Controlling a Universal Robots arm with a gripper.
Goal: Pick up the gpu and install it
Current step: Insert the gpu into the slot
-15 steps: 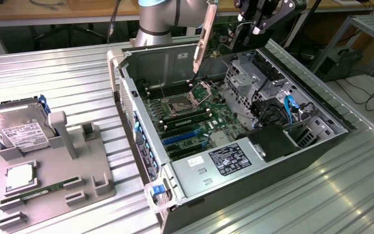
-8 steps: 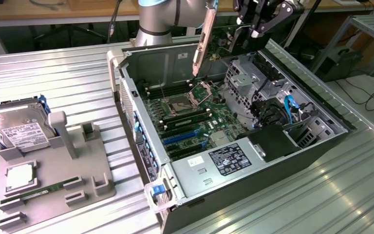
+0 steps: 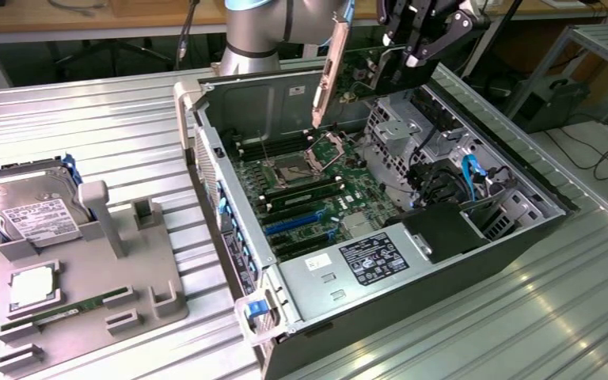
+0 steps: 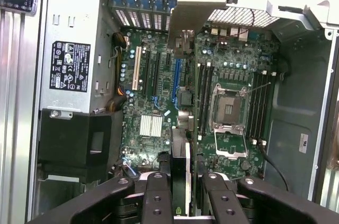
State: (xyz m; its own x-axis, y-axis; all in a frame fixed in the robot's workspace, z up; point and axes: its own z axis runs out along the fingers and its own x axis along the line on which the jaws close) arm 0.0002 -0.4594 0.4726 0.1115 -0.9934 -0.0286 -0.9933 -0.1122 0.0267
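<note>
**A:** Tool state?

**B:** The black two-finger tool (image 4: 183,195) is clamped on the gpu (image 4: 180,155), a thin card with a green board edge. It sits edge-on between the fingers (image 4: 158,197).

**A:** Why edge-on?

**B:** My read is that the card has to meet the green motherboard (image 4: 159,102) at a right angle. It's held upright, long edge parallel to the blue expansion slot (image 4: 177,78) and roughly in line with it.

**A:** And the case?

**B:** The grey metal tower case (image 3: 267,103) lies on its side on the ribbed metal surface (image 3: 93,134). The open side and the board face up, which gives top-down access.

**A:** Card versus tool?

**B:** It's in the grip, sticking out past the fingertips toward the board and clear of it, so it looks unseated. In the exterior view the tool is at the upper centre-right of the frame, over the far end of the case.

**A:** Anything else?

**B:** The grey fixture tray (image 3: 161,269) at the exterior view's lower left holds a silver hard drive with a white label (image 3: 32,207) and a narrow green RAM stick (image 3: 66,311). Both are well apart from the tool.
</note>
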